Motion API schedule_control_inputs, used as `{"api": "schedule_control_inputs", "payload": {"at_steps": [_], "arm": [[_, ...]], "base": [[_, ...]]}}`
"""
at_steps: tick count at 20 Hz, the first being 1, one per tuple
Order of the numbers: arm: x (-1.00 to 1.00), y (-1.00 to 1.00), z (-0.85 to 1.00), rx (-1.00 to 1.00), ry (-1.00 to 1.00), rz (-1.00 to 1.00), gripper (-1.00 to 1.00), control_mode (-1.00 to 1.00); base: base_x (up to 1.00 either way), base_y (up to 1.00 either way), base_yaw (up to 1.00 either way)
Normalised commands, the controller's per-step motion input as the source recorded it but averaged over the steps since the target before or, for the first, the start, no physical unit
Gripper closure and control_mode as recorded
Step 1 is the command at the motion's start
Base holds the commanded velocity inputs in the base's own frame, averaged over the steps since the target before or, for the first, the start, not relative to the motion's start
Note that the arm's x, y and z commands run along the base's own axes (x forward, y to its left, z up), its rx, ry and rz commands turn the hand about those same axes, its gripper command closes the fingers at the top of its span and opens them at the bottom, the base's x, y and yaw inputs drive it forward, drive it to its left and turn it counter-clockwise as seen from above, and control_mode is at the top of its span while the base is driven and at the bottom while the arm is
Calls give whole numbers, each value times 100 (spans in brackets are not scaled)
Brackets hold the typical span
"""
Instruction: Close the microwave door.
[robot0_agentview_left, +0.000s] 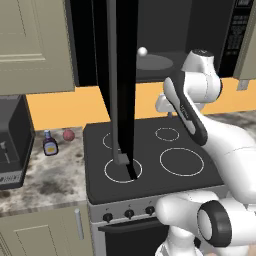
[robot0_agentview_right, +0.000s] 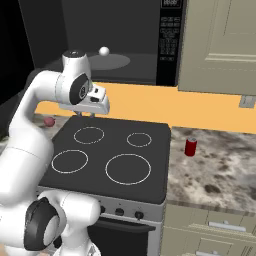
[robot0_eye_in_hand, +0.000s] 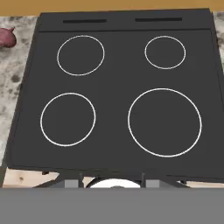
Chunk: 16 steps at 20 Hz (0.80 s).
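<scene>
The microwave door (robot0_agentview_left: 126, 75) stands wide open, swung out over the stove. I see it nearly edge-on as a tall glossy black panel, with its grey bar handle (robot0_agentview_left: 114, 80) running down the near edge. The open microwave cavity (robot0_agentview_right: 110, 45) holds a turntable with a small white ball (robot0_agentview_right: 104, 51). My gripper (robot0_agentview_left: 161, 111) hangs over the back of the cooktop, to the right of the door and apart from it, pointing down. In the hand view its fingertips (robot0_eye_in_hand: 71, 183) sit wide apart with nothing between them, so the gripper (robot0_eye_in_hand: 111, 183) is open.
A black four-ring cooktop (robot0_eye_in_hand: 113, 96) lies under the hand. The left counter holds a small bottle (robot0_agentview_left: 49, 143), a red round fruit (robot0_agentview_left: 68, 135) and a black appliance (robot0_agentview_left: 10, 145). A red can (robot0_agentview_right: 190, 147) stands on the right counter. Beige cabinets (robot0_agentview_right: 220, 45) flank the microwave.
</scene>
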Motion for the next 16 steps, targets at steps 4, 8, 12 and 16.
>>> {"api": "schedule_control_inputs", "payload": {"at_steps": [4, 8, 12, 16], "arm": [[-52, 7, 3, 0, -16, 0, -100, -100], [-92, 10, 45, 0, -30, 2, -100, -100], [-98, 0, 62, 0, -31, 0, -100, -100], [-100, 0, 84, 0, -42, 0, -100, -100]], "base": [[0, 0, 0], [0, 0, 0], [0, 0, 0], [0, 0, 0]]}}
